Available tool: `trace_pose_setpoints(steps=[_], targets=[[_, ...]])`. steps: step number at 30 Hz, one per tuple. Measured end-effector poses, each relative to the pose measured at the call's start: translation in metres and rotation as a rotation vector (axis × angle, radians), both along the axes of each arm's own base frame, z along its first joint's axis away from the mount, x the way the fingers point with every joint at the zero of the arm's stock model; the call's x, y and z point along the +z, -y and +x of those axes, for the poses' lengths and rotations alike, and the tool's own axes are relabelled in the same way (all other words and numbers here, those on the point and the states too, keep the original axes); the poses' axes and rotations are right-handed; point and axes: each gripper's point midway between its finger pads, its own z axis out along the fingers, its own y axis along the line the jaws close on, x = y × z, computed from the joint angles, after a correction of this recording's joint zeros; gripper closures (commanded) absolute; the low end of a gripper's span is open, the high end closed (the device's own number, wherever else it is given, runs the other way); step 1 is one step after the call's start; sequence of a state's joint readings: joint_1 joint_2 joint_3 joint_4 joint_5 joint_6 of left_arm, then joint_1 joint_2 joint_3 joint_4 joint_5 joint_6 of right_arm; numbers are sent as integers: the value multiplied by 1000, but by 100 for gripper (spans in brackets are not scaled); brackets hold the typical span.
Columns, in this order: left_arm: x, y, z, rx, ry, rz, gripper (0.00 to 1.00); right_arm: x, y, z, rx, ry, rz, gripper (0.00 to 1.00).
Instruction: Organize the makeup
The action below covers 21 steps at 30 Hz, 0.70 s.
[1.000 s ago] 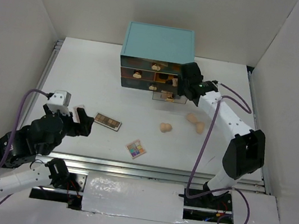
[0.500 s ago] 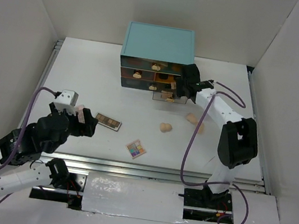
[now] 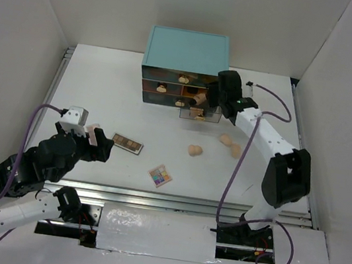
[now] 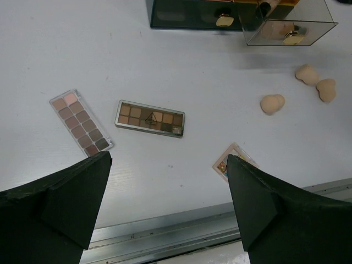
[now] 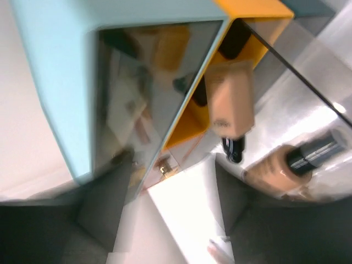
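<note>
Your right gripper (image 3: 209, 98) is at the drawer (image 3: 200, 114), jaws closing. Left gripper (image 4: 168, 159) hangs, jaws wide, above 2 palettes (image 4: 150, 117). Square palette (image 3: 160, 176) and 3 sponges (image 4: 271, 104) lie mid-bench (image 4: 165, 66). Bottle (image 5: 278, 164) rests at the chest (image 3: 187, 50), right jaws empty.

Top camera looks down from six o'clock; my left wrist shares its square palette (image 4: 231, 159), my right crowds the chest (image 5: 52, 77) at twelve.

Sponges (image 3: 194, 150) right of square palette (image 3: 160, 176), chest (image 3: 187, 50) behind, long palette (image 3: 127, 142) left
</note>
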<state>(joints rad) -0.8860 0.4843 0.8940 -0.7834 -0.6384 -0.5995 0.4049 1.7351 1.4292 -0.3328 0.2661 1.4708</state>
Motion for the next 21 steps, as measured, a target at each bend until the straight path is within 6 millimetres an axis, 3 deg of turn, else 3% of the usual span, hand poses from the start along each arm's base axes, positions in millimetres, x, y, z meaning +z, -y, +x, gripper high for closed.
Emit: trace_pose_setpoints(steps=[1, 2, 3, 7, 9, 11, 14, 17, 21], targets=[[0, 0, 0, 0, 0, -1, 1, 10, 2, -6, 16, 35, -6, 78], [0, 0, 0, 0, 2, -2, 1, 19, 5, -14, 29, 67, -7, 94], [1, -1, -1, 0, 4, -6, 1, 28, 9, -23, 38, 101, -10, 100], [5, -4, -3, 1, 20, -26, 0, 52, 28, -70, 70, 206, -15, 100], [5, -4, -3, 4, 22, -28, 1, 54, 33, -85, 89, 256, -10, 100], [5, -4, -3, 6, 21, -27, 1, 39, 33, -99, 120, 264, -10, 100], [5, -6, -2, 16, 22, -25, 1, -4, 30, -111, 174, 229, -21, 100], [5, -8, -1, 31, 25, -25, 1, -34, 21, -109, 219, 175, -28, 100], [4, -13, 0, 62, 22, -27, 1, -54, 7, -99, 260, 148, -2, 100]])
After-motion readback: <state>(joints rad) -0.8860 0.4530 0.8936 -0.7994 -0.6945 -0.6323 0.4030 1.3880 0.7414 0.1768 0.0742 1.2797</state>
